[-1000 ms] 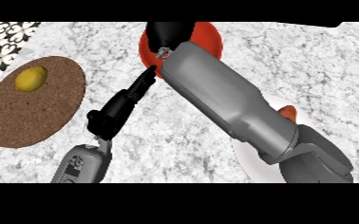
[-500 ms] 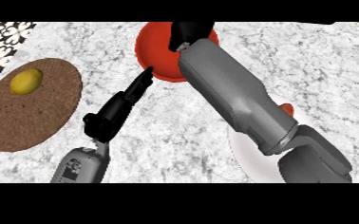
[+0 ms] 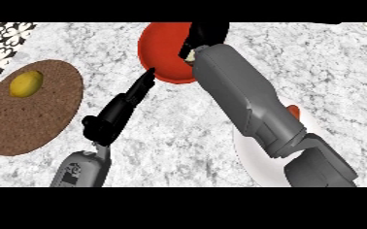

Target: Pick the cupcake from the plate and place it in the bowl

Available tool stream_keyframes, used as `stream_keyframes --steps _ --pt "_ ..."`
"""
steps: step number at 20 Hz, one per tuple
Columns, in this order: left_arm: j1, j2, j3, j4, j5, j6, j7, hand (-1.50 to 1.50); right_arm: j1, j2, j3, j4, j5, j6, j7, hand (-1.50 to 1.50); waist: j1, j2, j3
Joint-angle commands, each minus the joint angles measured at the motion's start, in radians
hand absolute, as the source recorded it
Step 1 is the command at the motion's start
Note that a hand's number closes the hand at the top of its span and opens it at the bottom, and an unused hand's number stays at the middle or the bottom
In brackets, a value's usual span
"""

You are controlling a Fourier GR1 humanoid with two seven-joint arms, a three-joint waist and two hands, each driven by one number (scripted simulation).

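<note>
Head view: the counter (image 3: 179, 126) is grey and white stone; a red bowl (image 3: 161, 53) sits near the top, in the middle.

The right hand (image 3: 204, 36) is black and hangs over the bowl's right side; its fingers are curled round something small and pale — the cupcake (image 3: 190, 56), which peeks out just under the hand, above the bowl's middle; most of it is hidden, so I cannot tell if it touches the bowl. The grey right arm (image 3: 243, 102) slants down to the lower right.

Under that arm lies a white plate (image 3: 251, 165); a small orange bit (image 3: 293, 110) shows beside the arm at the plate's edge.

The left hand (image 3: 118, 111) is black too; its fingers are straight and together, pointing up at the bowl's lower left edge — near it, holding nothing.

At the left is a brown round mat (image 3: 39, 111) with a yellow fruit (image 3: 25, 83) on it, well apart from the bowl.
</note>
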Motion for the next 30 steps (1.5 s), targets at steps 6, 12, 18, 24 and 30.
stream_keyframes --steps 6,12,18,24,30 --pt "0.004 0.021 0.038 -0.032 0.022 -0.007 0.027 0.0 -0.034 0.002 -0.062 0.053 -0.007 -0.33 -0.054 -1.5 -0.032 -0.012 0.0" --pt "0.048 0.009 0.026 0.002 -0.008 0.012 -0.029 0.0 -0.025 0.001 -0.166 0.048 -0.042 -0.487 -0.055 -1.5 -0.073 -0.02 0.0" --pt "0.074 0.028 0.059 -0.046 0.005 0.021 0.01 0.0 0.183 -0.03 -0.19 -0.123 -0.052 -0.591 -0.122 -1.5 -0.124 -0.041 0.001" --pt "0.137 0.03 0.065 -0.053 -0.007 0.03 -0.019 0.0 0.399 -0.133 -0.185 -0.428 -0.06 -0.54 -0.156 -1.5 -0.145 -0.048 0.001" --pt "0.192 0.034 0.06 -0.087 0.002 0.012 -0.046 0.0 0.744 -0.261 -0.154 -0.836 -0.171 -0.397 -0.226 -1.5 -0.145 -0.046 0.001"
